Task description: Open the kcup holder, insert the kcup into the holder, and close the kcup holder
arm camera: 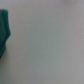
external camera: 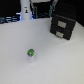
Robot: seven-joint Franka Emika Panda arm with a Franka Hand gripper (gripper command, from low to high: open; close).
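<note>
I'm seeing the kcup point(external camera: 31, 53) sitting upright on the white counter point(external camera: 55, 62) | kcup holder point(external camera: 63, 24) sitting well apart, both drawers looking shut | the gripper looks open and empty

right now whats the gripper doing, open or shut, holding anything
Gripper: partly in both views, looks open and empty. The kcup stands alone on the table, apart from the holder, nothing gripping it.

Bright, even light; both views seemingly blurred.
</note>
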